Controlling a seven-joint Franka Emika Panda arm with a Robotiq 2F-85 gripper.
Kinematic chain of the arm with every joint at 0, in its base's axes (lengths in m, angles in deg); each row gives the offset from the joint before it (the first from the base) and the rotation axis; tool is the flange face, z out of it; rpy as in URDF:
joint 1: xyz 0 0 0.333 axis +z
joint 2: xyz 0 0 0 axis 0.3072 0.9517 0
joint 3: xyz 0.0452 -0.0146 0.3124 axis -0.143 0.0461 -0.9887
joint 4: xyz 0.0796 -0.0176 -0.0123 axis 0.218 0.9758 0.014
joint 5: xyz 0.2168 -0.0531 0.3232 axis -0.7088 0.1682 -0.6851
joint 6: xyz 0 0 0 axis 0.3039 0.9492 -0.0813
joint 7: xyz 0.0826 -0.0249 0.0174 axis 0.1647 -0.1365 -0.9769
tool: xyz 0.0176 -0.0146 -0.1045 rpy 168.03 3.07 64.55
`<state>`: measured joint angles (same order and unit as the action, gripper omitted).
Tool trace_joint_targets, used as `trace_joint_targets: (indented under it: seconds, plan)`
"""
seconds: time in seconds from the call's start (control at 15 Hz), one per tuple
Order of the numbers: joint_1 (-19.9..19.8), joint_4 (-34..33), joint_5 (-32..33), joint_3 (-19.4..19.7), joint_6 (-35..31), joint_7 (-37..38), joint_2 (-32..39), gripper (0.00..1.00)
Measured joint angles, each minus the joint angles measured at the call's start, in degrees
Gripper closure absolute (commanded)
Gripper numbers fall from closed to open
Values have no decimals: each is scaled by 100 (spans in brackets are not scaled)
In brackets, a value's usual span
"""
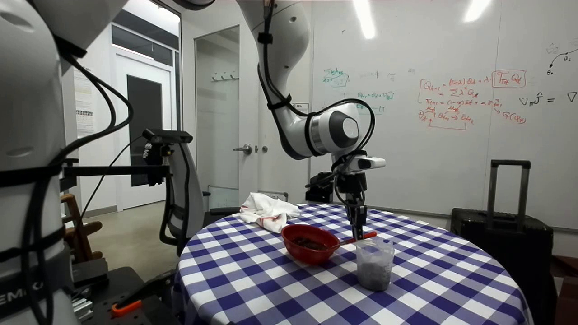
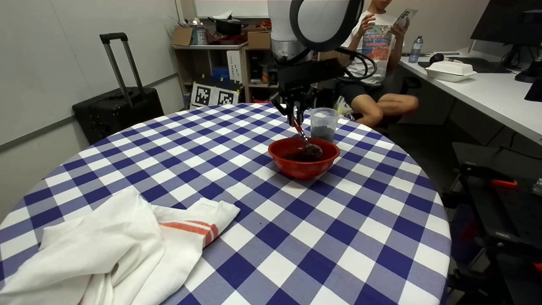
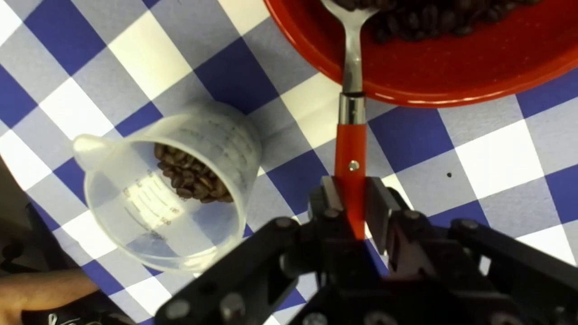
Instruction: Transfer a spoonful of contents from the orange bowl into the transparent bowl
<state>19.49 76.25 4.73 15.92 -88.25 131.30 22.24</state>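
Gripper [image 3: 350,203] clamped on the spoon [image 3: 352,140] by its red handle — pinched from both sides in wrist view. Spoon's head is over the dark beans [image 3: 420,20] in the orange bowl [image 3: 451,74], which sits on the checked tablecloth [image 2: 368,212]. Clear cup [image 3: 239,140] stands upright nearby, apart from the bowl, w/ brown beans [image 3: 194,180] at the bottom. Crumpled white cloth [image 2: 106,237] there too — both ext. views.

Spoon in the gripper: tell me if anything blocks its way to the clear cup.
Only the rim of the red bowl: the spoon has its head inside, so it likely must lift over first. Beyond that, nothing visible stands before the clear cup.
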Motion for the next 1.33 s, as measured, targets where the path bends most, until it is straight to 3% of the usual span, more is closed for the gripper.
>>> trace_joint_targets:
  seconds: [0.93,1.33]
  plan:
    - [-27,-161,-1266,-379,334,-934,-278,95]
    - [-218,-499,-1641,-366,432,-1110,-392,95]
